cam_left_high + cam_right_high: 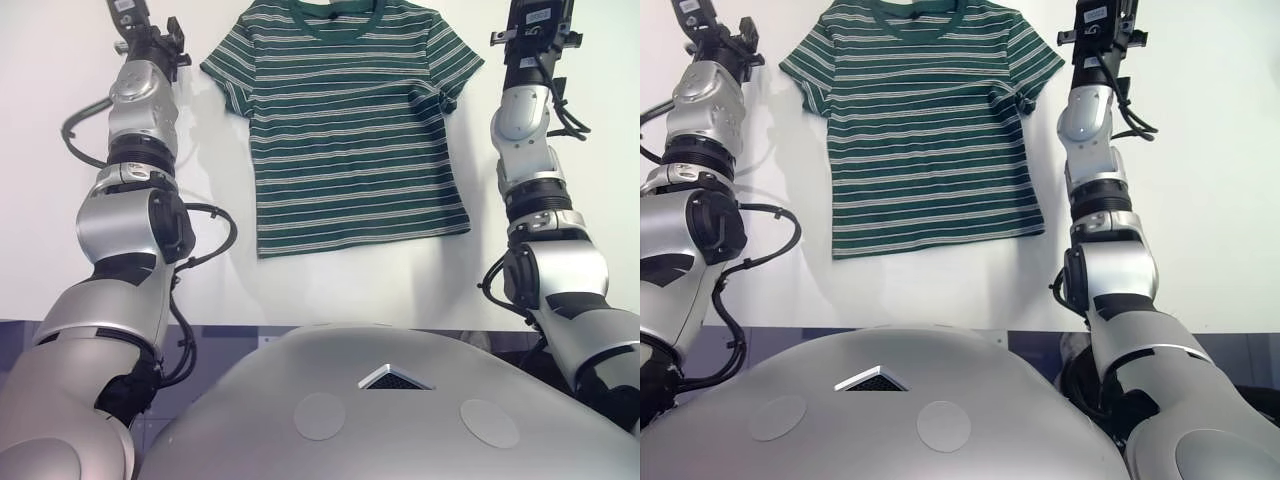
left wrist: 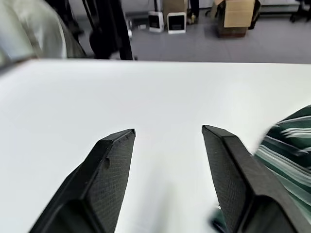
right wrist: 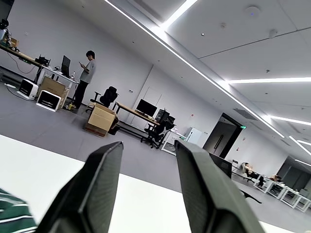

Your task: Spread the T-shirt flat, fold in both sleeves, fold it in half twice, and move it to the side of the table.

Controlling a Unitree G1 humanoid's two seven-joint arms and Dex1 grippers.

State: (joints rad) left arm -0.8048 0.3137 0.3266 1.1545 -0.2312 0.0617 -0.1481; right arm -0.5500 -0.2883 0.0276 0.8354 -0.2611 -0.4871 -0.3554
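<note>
Both jaws part open | T-shirt [image 1: 350, 130] flat, sleeves out | left sleeve [image 1: 228, 80] clear of jaws | table [image 1: 612, 180] margins flanking

Looking like an open-plan office doubling as a lab: light strips [image 3: 182, 12] running along the ceiling, desks [image 3: 130, 110] carrying monitors [image 3: 146, 107], office chairs [image 3: 109, 94] standing by them, cardboard boxes [image 3: 101, 120] sitting on grey floor [image 3: 43, 124] beyond the far edge of the white table [image 2: 146, 97]

Green Stripes on White

The T-shirt [image 1: 350, 130] was dark green with thin white horizontal stripes and a plain green collar. The table [image 1: 590, 200] was white. The left gripper [image 2: 169, 132] and right gripper [image 3: 148, 145] were black.
</note>
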